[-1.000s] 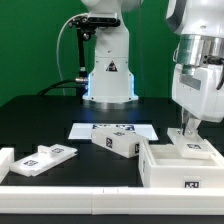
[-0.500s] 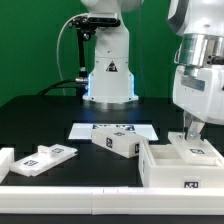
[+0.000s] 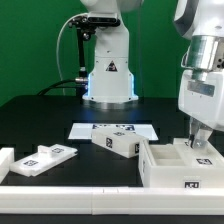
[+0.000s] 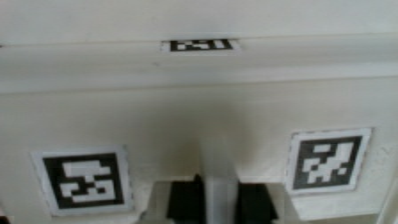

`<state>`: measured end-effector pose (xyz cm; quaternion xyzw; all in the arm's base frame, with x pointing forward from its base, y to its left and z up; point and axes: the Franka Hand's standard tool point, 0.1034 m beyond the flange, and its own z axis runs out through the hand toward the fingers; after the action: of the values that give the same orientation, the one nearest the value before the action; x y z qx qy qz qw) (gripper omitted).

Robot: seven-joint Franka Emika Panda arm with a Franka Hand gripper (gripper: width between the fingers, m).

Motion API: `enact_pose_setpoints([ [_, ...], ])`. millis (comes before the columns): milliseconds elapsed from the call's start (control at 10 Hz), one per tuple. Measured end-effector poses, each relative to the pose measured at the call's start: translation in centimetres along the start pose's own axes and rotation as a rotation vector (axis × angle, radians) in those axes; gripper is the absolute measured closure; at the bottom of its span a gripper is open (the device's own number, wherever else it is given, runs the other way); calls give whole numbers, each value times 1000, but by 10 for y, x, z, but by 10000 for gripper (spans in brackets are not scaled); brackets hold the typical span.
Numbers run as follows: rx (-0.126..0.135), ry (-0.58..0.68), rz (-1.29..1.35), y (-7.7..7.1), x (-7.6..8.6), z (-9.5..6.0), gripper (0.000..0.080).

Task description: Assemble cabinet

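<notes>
The body [image 3: 165,172] sits open side up near the front edge of the table [image 3: 40,120], on the exterior view's right. The claw [image 3: 199,143] is down at the handle of a lid piece on its right half. Its jaws are nearly shut and most likely hold something thin. In the wrist view the fingers [image 4: 173,200] lie close together against a white face between two tags [image 4: 80,180].

This looks like a placing rather than a pick, with the claw's grip used to set the flat piece down on the body.

- Keep the piece low as the jaws open, so it settles instead of dropping.
- Hold it by the middle, between the tags, so it does not turn.
- Go slowly, because light plastic is likely to skid on the smooth black top.

The middle piece [image 3: 118,143] lies just beside the body, in front of the marker board [image 3: 85,130], and a sideways push could knock it. The left piece [image 3: 45,157] is well apart.
</notes>
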<state>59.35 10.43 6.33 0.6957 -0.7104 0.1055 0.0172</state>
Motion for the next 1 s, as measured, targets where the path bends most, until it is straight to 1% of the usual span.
enact_pose_setpoints([
  [100, 0, 0, 0, 0, 0, 0, 735],
  [200, 0, 1, -1, 0, 0, 0, 639],
  [300, 3, 0, -10, -1, 0, -1, 639],
  [400, 17, -8, -31, -7, 3, -9, 462],
  [500, 35, -21, -49, -12, 10, -21, 285],
  [600, 41, -38, -65, -10, 15, -30, 285],
  [700, 38, -51, -64, -6, 20, -36, 112],
  [800, 35, -44, -65, -5, 18, -31, 25],
  [900, 33, -40, -71, -5, 18, -29, 25],
  [1000, 33, -39, -71, -5, 18, -29, 5],
])
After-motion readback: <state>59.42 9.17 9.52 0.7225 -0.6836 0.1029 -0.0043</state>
